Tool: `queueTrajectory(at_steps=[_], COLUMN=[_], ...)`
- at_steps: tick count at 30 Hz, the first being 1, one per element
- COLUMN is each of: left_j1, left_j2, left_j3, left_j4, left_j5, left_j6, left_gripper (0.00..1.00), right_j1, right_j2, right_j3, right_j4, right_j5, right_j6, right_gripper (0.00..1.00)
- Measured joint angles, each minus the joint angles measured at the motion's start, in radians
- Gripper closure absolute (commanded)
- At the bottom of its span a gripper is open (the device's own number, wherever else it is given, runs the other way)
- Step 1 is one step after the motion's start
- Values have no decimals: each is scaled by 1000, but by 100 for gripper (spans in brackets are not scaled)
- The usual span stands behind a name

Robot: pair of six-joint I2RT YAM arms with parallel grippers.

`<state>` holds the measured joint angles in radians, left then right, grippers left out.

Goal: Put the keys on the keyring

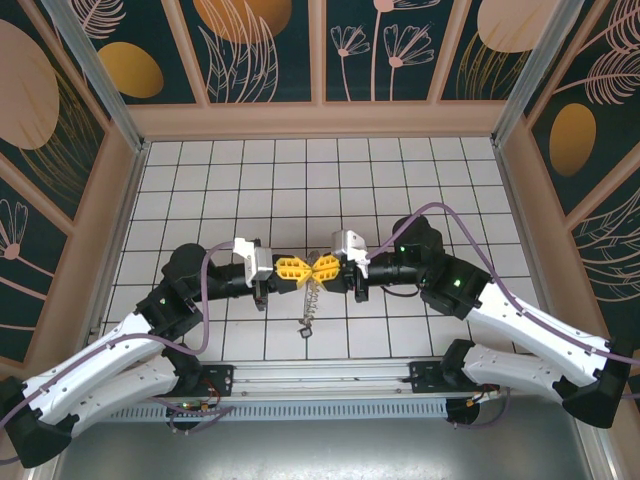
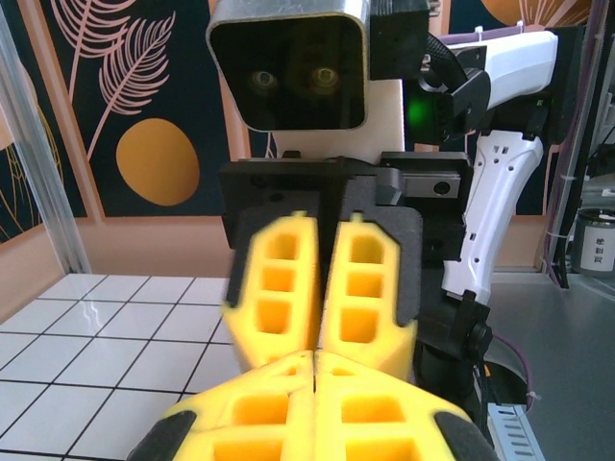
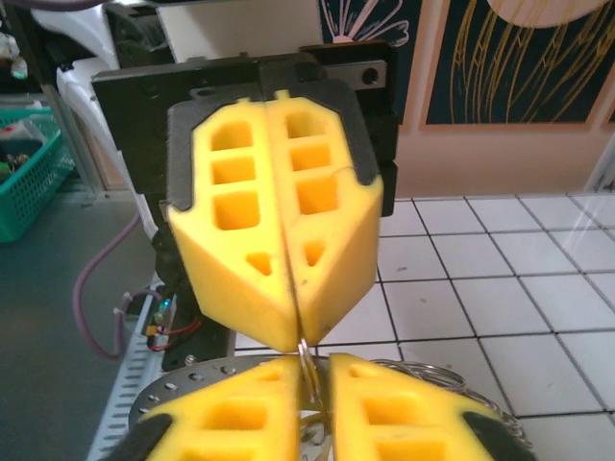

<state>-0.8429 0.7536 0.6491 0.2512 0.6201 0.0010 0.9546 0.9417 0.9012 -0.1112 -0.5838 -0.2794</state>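
Keys [image 1: 309,308] dangle in a chain at 6 o'clock under the meeting point — left gripper [image 1: 306,269] and right gripper [image 1: 319,268] both clamped shut on the thin keyring [image 3: 307,365], it seems — so work the ring slowly, pinches firm, no jerks, or the chain slides off.

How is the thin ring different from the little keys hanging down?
The thin dark metal keyring is a single wire loop; the small grey-brown metal keys are many pieces in a dangling chain. The keyring is pinched where the yellow tips of the left gripper and the right gripper meet; the keys hang loose below that spot. Both are thin metal.
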Motion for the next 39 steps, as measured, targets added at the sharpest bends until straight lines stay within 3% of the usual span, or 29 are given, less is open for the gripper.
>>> queueTrajectory(at_steps=[6,10,16,28,39], left_j1=[3,3,3,3,3], left_j2=[1,21,37,155,206], left_j3=[0,53,190,259,280], left_j4=[-5,-113,-293,-511,-568], left_j5=[-7,-41,-129,-180,-163], left_j6=[-5,32,87,159,209], left_gripper=[99,75,69,64,70], right_j1=[0,1,1,25,30], right_j2=[0,0,10,91,111], right_j3=[0,14,67,158,166], right_j4=[-8,-62,-192,-347,-373], right_j5=[17,63,152,254,246], right_j6=[-8,-29,-66,-127,-142], right_gripper=[100,100,100,100,100])
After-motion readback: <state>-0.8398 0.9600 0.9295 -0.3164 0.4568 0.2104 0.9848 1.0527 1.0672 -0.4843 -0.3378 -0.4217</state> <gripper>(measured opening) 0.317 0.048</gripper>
